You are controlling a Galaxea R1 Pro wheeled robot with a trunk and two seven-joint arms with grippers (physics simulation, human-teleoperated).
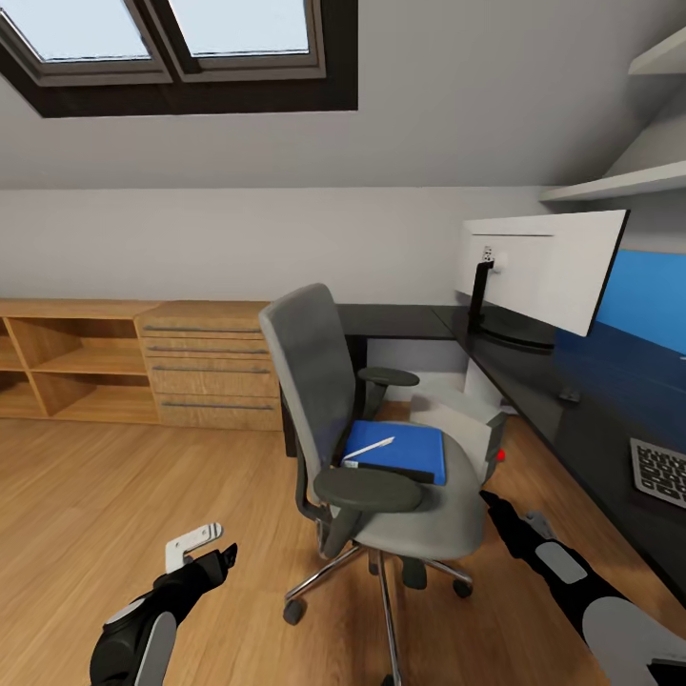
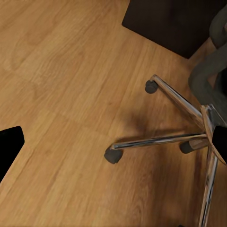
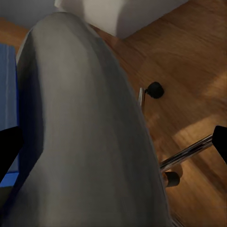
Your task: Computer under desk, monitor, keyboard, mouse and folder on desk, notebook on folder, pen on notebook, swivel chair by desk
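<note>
Head view alone shows pen [image 1: 371, 450] atop folder [image 1: 405, 448].

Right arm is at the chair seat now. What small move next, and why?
Probably ease the right gripper up over the seat edge toward the blue folder: its fingers look spread, low beside the chair, and the folder, with the pen on it, lies on the seat.

— What's on the chair seat [image 1: 448, 514] from where I'm driving?
— A blue folder [image 1: 405, 450]; something thin and dark, probably a notebook, lies under it, and a white pen [image 1: 370, 449] on it.
— And the desk [image 1: 572, 419]?
— A monitor [image 1: 543, 267], and a keyboard [image 1: 659, 472] at its near end.
</note>
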